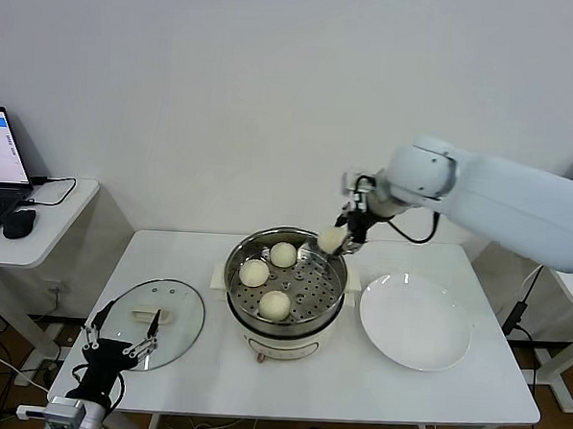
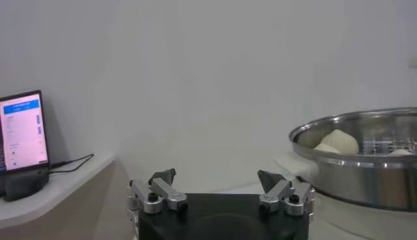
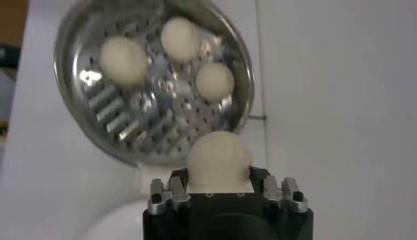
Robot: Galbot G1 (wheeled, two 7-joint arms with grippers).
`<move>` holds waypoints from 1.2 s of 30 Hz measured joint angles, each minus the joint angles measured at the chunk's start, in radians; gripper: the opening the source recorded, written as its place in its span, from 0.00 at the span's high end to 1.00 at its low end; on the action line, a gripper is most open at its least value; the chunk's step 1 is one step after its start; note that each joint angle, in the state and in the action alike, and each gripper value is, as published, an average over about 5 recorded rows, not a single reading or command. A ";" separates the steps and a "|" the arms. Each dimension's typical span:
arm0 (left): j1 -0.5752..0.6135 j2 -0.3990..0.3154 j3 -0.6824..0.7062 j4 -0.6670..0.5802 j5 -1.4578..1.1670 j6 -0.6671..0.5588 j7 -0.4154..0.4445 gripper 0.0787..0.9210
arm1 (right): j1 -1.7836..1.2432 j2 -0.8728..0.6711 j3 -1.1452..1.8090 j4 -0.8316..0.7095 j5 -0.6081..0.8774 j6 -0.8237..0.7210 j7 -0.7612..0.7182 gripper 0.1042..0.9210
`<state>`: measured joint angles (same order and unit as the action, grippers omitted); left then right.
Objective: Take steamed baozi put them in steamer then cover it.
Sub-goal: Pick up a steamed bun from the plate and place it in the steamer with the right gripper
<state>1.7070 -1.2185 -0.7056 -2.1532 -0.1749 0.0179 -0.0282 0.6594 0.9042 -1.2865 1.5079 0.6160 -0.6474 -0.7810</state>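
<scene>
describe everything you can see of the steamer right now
The steamer is a round, shiny stainless-steel pot on a white base, standing upright mid-table between the glass cover and the white plate. Its lid is off. Inside is a perforated metal tray holding three off-white baozi. A fourth baozi, held in the right gripper, hangs over its far right rim, not yet in the tray.

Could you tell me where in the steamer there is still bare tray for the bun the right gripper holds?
The right gripper holds a baozi over the steamer rim. Three baozi fill the tray's left, back and front; the right side, under the held bun, is bare.
</scene>
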 measured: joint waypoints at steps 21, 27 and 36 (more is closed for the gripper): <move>-0.013 -0.005 -0.001 0.014 -0.004 0.000 0.000 0.12 | -0.170 0.141 -0.005 -0.104 -0.022 -0.068 0.086 0.40; -0.015 -0.006 -0.001 0.016 -0.006 0.001 0.000 0.12 | -0.193 0.156 0.003 -0.119 -0.035 -0.073 0.092 0.40; -0.014 -0.006 -0.005 0.015 -0.011 0.001 0.000 0.12 | -0.201 0.148 0.023 -0.122 -0.051 -0.076 0.097 0.18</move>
<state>1.6933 -1.2244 -0.7108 -2.1384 -0.1859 0.0184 -0.0285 0.4589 1.0520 -1.2636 1.3859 0.5648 -0.7238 -0.6839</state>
